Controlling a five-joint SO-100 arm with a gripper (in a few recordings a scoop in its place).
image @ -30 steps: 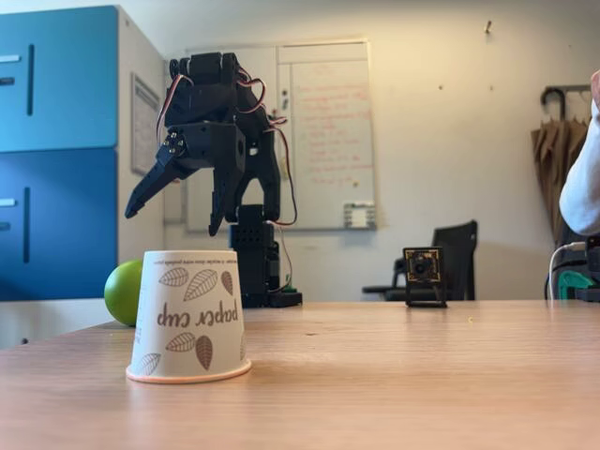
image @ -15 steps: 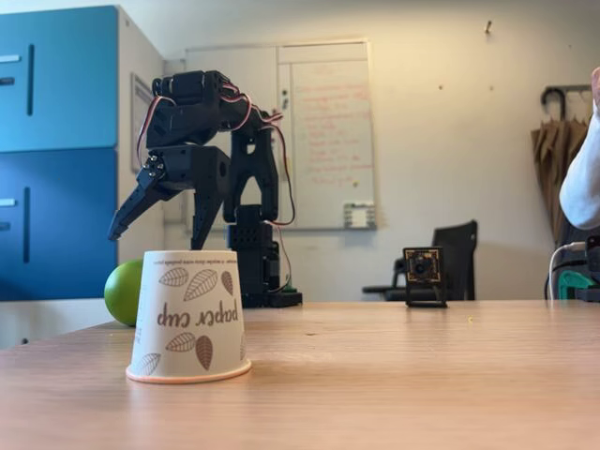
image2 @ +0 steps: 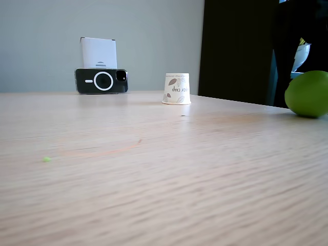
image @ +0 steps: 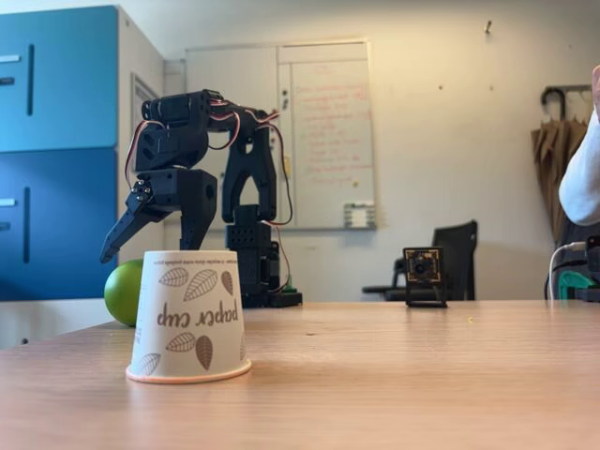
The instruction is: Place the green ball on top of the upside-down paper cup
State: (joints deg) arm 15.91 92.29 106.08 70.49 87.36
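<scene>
The upside-down paper cup (image: 187, 314) stands near the front of the wooden table, white with brown leaves and inverted "paper cup" lettering; from the other side it looks small and far off (image2: 177, 88). The green ball (image: 122, 292) rests on the table behind the cup's left side, half hidden by it, and it sits large at the right edge in the other fixed view (image2: 307, 94). My black gripper (image: 142, 251) hangs open just above the ball, behind the cup. One finger slants down to the left and the other points straight down. It holds nothing.
A small camera on a stand (image: 424, 275) sits mid-table to the right. A person's sleeve (image: 581, 178) shows at the right edge. A phone (image2: 101, 81) leans against a white block beyond the cup. Blue cabinets (image: 56, 150) stand at the left.
The arm has bent forward and lowered, carrying the open gripper down and to the left toward the ball. Ball and cup have not moved.
</scene>
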